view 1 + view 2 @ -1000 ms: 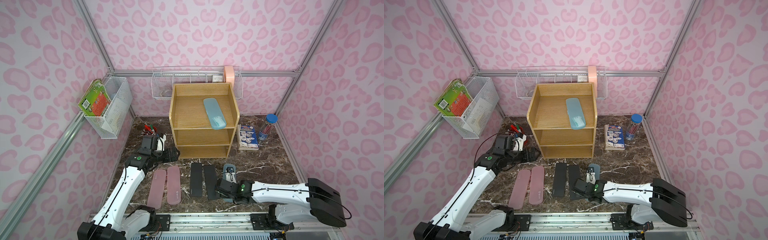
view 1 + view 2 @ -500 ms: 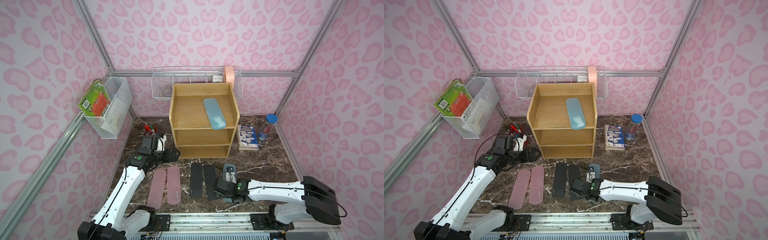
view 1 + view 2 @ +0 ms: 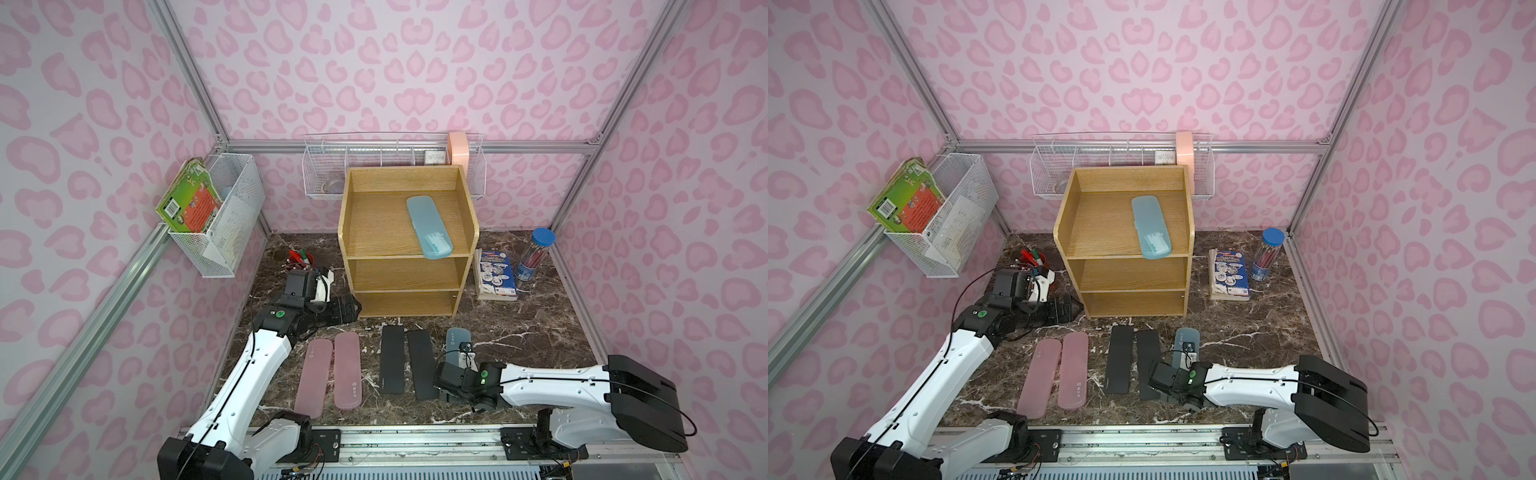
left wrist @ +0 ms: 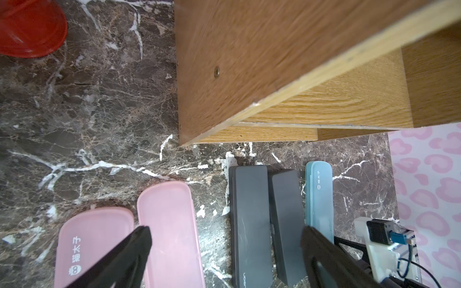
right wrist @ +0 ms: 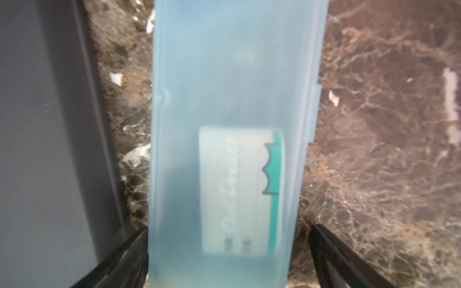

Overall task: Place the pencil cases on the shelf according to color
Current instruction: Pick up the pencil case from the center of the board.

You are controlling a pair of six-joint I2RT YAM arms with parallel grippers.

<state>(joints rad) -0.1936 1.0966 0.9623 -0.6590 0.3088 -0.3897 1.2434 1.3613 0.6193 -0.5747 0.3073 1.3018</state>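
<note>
The oak shelf [image 3: 365,232] stands at the back middle, with one light-blue pencil case [image 3: 429,226] lying on its top tier in both top views. On the marble in front lie two pink cases [image 3: 316,376] [image 3: 347,370], two black cases [image 3: 392,359] [image 3: 420,365] and a second light-blue case [image 3: 456,337]. My right gripper [image 5: 228,229] is low over this blue case [image 5: 224,99], open, one finger on each long side; the near end is hidden under the wrist. My left gripper [image 4: 225,229] hangs open and empty by the shelf's lower left corner.
A red pen cup [image 3: 300,258] stands left of the shelf behind the left arm. A booklet [image 3: 496,276] and a blue-lidded pencil tube [image 3: 535,253] sit right of the shelf. White wire baskets [image 3: 226,220] [image 3: 374,166] hang on the walls.
The right arm has edged slightly toward the front over the blue case, its jaws still wide. The left arm and all cases are where they were.
</note>
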